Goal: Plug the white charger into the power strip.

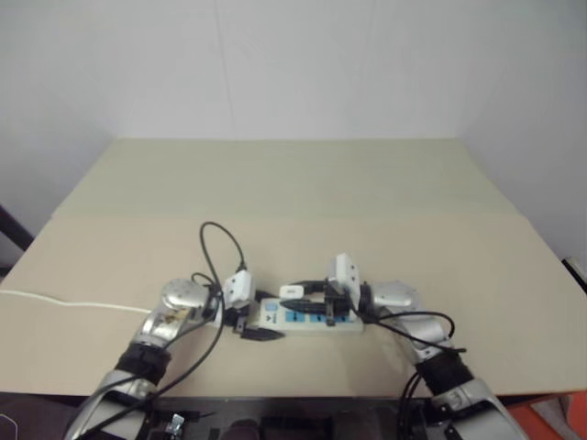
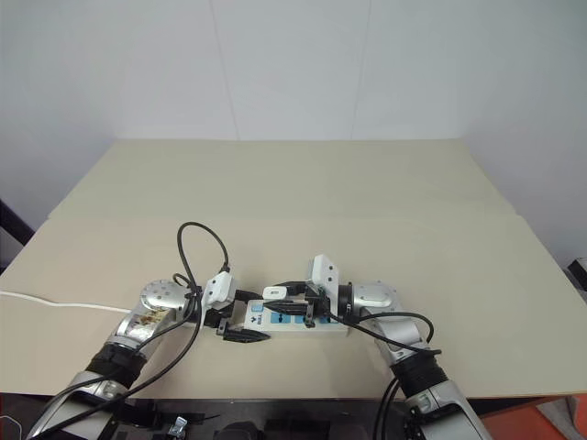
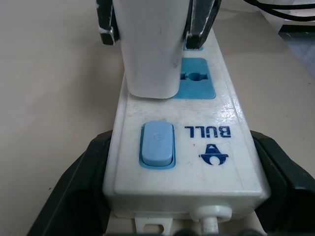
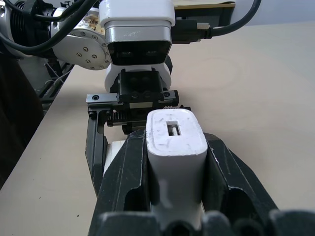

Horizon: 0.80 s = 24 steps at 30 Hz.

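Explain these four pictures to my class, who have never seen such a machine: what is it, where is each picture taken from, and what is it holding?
This is a two-armed humanoid robot at a beige table. Two pictures come from cameras in its head, looking down over its arms. The other two come from a camera on each wrist, looking along that arm's black fingers. On the table lies a white power strip with blue sockets and a blue switch. The left tool grips the strip's switch end between its fingers. The right tool is shut on a small white charger, standing on the strip beside the switch.

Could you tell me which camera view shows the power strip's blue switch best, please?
The left wrist view: the blue switch sits close and unobstructed on the power strip. Both eye views show the strip small, the switch hard to discern; the right wrist view shows mostly the white charger.
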Each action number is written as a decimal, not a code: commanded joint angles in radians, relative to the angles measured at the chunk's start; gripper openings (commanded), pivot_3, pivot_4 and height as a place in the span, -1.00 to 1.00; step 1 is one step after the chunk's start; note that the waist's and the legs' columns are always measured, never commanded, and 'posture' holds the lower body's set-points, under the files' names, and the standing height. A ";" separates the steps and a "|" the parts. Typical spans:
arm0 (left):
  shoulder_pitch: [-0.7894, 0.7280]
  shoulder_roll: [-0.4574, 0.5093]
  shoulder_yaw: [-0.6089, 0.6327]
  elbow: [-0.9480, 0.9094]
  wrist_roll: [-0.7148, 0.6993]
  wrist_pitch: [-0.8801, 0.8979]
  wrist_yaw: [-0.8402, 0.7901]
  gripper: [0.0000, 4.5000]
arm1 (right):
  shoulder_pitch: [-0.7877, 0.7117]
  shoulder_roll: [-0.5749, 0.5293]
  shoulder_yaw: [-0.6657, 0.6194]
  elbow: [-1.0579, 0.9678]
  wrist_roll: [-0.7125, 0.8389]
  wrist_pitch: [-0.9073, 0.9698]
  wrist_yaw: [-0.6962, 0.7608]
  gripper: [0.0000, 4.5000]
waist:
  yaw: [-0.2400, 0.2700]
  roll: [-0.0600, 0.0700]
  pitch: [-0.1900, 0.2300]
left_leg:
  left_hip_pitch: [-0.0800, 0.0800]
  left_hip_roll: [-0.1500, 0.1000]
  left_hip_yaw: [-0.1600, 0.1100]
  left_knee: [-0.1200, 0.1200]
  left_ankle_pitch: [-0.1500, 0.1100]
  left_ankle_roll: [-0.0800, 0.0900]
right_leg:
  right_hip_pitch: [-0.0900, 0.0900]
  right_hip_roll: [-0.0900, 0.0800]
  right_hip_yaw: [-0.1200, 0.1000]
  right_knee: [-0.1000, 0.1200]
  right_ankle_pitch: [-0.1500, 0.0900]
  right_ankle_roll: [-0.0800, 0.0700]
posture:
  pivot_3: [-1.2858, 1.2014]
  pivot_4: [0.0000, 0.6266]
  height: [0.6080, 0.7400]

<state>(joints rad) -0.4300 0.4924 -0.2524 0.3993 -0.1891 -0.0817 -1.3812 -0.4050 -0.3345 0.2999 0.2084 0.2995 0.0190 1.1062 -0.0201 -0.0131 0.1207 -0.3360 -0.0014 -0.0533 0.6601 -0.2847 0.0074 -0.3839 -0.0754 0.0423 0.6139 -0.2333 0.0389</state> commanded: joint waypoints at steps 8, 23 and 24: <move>0.029 0.073 0.009 -0.024 0.017 0.028 -0.016 0.48 | 0.102 -0.109 -0.001 0.221 -0.109 0.040 -0.025 -0.51 | -0.003 0.000 0.000 | 0.000 0.000 0.000 -0.001 0.000 0.000 | 0.000 0.000 0.000 0.000 0.000 0.000 | 0.03 -0.52 1.00; 0.024 0.074 0.006 -0.025 0.015 0.032 -0.007 0.48 | 0.080 -0.133 0.021 0.255 -0.120 0.009 -0.011 -0.51 | -0.001 -0.002 -0.002 | 0.000 0.000 0.000 -0.001 0.000 0.000 | 0.000 0.000 0.000 -0.001 0.000 0.000 | 0.03 -0.52 1.00; 0.024 0.073 0.006 -0.023 0.015 0.032 -0.007 0.48 | 0.070 -0.127 0.023 0.259 -0.121 0.007 -0.011 -0.51 | -0.001 -0.003 -0.002 | 0.000 0.000 0.000 -0.001 0.000 0.000 | 0.000 0.000 0.000 -0.001 0.000 0.000 | 0.03 -0.52 1.00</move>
<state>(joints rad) -0.4226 0.5035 -0.2627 0.3712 -0.1899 -0.0564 -1.3652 -0.3978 -0.3570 0.3146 0.2452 0.3063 -0.0377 1.1134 -0.0211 -0.0156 0.1187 -0.3359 -0.0012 -0.0535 0.6593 -0.2847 0.0074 -0.3839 -0.0754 0.0422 0.6133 -0.2336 0.0388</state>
